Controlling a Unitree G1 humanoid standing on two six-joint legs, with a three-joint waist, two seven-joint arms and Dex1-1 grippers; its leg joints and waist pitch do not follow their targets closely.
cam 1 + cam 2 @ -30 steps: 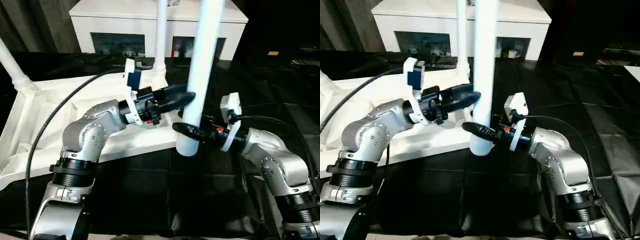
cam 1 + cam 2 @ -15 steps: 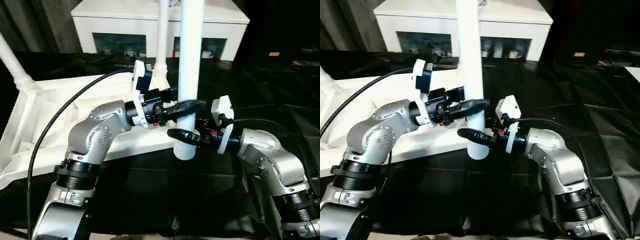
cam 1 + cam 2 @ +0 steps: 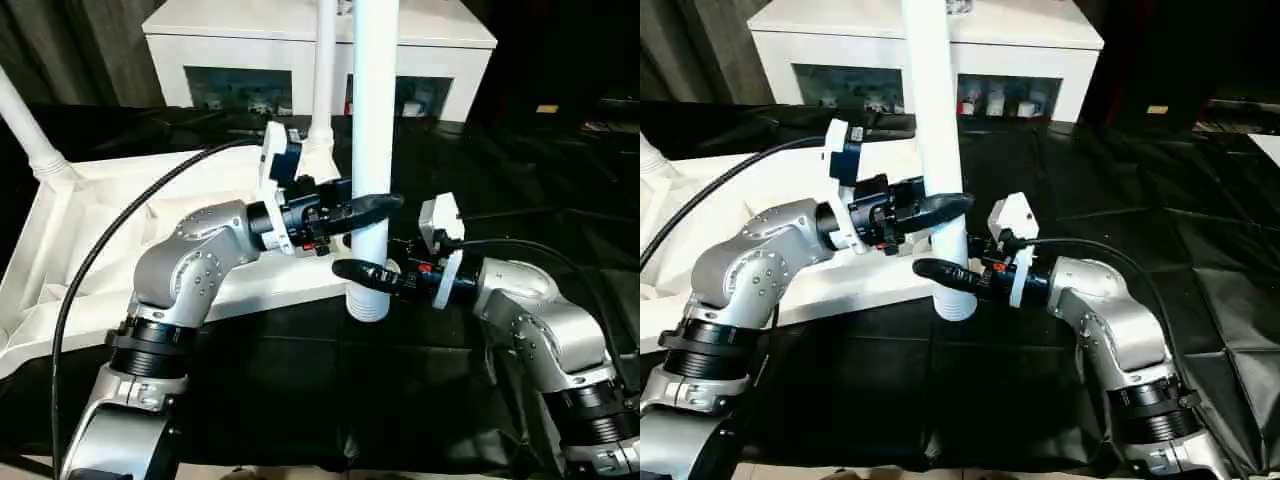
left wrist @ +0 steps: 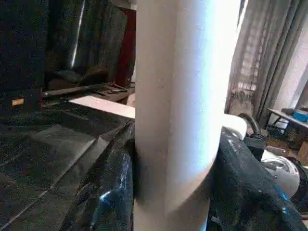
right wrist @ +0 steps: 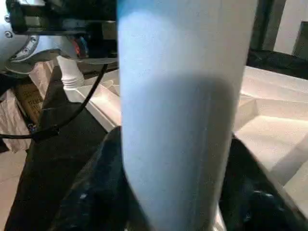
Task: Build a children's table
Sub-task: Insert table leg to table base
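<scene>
I've got the loose leg (image 3: 374, 120) standing upright in front of me, both claws on it. My left gripper (image 3: 372, 207) reaches in from the left with its two black fingers about half spread, one on each side of the white tube, clamped on it; in the left wrist view the fingers (image 4: 108, 192) press against the tube on both sides. My right gripper (image 3: 358, 271) comes in from the right, lower down, just above the leg's ribbed bottom end, its fingers likewise closed around the tube; the right wrist view has the tube between the dark fingers (image 5: 91, 192).

The leg's lower end hangs just at the near edge of the table top (image 3: 100, 230), over the black cloth (image 3: 420, 380). The table top lies upside down to my left on that cloth, ribbed underside facing up. One leg (image 3: 322, 70) already stands upright in the far corner socket, right behind the one I'm holding. Another leg (image 3: 25, 125) rises at a slant from the corner at the far left.

Behind it all stands a white low cabinet (image 3: 310, 40) with dark glass openings
</scene>
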